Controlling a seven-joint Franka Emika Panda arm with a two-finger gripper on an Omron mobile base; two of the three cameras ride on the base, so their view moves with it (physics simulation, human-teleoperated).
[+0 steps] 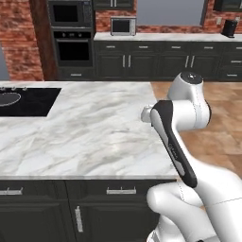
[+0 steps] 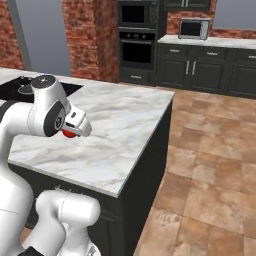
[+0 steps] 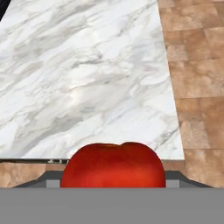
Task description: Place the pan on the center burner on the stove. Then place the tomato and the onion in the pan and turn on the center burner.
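Pincer (image 3: 113, 181) closed on the tomato (image 3: 113, 165), carried above the near right end of the counter (image 1: 94, 132); pan (image 1: 8, 99) already on the stove (image 1: 33, 101) at far left; tomato, onion and knob remain.

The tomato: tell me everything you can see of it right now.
The tomato is bright red, glossy and smooth, with a shallow dip on its top edge in the hand view, where it sits close at the bottom, above the marble counter. The right base view shows a red sliver under the hand, clear of the countertop, apparently held.
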